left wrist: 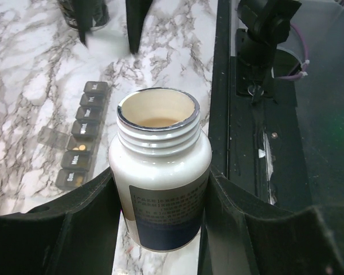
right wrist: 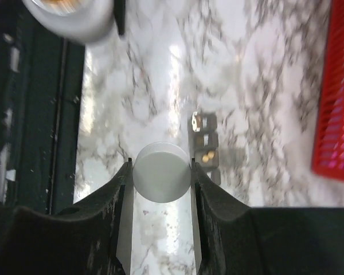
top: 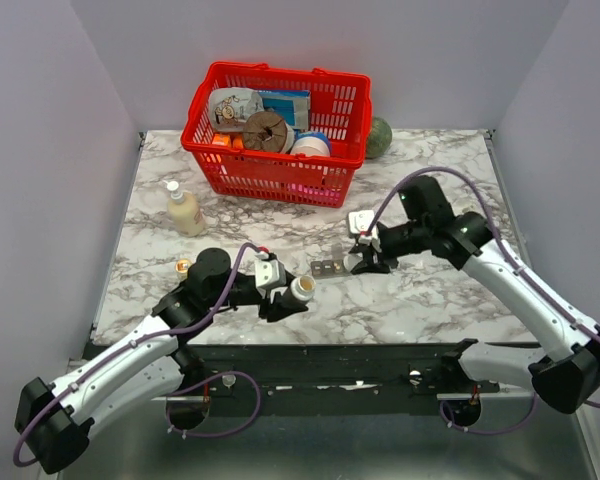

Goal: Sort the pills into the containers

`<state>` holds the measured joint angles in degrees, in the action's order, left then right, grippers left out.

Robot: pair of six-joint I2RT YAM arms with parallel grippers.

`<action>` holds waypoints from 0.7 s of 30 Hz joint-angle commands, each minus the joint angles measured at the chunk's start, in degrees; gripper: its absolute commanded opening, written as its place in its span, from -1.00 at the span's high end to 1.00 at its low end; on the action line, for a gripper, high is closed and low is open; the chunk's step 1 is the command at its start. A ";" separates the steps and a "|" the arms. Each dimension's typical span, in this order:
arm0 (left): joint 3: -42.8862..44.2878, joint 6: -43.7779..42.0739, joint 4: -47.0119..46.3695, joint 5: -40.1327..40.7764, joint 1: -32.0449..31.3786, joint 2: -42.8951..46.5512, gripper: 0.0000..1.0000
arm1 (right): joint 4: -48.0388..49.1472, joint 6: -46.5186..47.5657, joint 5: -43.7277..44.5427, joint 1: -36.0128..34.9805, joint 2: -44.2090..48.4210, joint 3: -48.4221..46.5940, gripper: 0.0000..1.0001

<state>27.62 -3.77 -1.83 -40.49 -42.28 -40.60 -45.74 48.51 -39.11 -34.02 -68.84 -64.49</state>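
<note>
The containers are a dark grey pill strip (top: 330, 267) lying on the marble between my two grippers. In the left wrist view the strip (left wrist: 83, 134) has one compartment open, with orange pills (left wrist: 75, 148) in it. My left gripper (top: 290, 292) is shut on an open white pill bottle (left wrist: 160, 172) with a dark label, its mouth facing the strip. My right gripper (top: 365, 262) is shut on the bottle's white cap (right wrist: 162, 172), held well above the table beside the strip (right wrist: 205, 146). The pills (right wrist: 206, 155) also show in the right wrist view.
A red basket (top: 280, 180) full of goods stands at the back, with a green ball (top: 379, 137) to its right. A cream bottle with a white cap (top: 184, 210) and a small amber bottle (top: 183, 266) stand at the left. The table's dark front rail (left wrist: 241, 114) is close by.
</note>
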 commanded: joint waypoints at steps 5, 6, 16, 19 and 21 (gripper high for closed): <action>4.72 -3.35 -2.48 -1.88 -5.79 -7.82 1.00 | -12.18 1.68 -21.26 -1.83 -3.84 -15.66 0.48; 5.08 -3.61 -2.48 -1.79 -6.40 -8.35 1.00 | -12.10 1.24 -21.44 -2.71 -4.54 -16.10 0.48; 8.15 -3.96 -1.26 -1.17 -7.38 -11.78 1.00 | -12.45 1.59 -17.75 -9.04 -6.40 -15.05 0.48; 8.68 -3.79 -0.11 -0.64 -7.38 -12.48 1.00 | -12.27 1.41 -16.61 -9.75 -6.92 -15.40 0.48; 8.77 -3.35 0.07 -0.29 -7.38 -12.49 1.00 | -12.18 1.32 -15.82 -10.10 -7.36 -15.75 0.48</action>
<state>34.39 -6.24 -2.20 -41.17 -49.25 -52.82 -56.71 49.56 -56.16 -43.22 -75.33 -79.79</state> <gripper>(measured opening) 0.600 0.430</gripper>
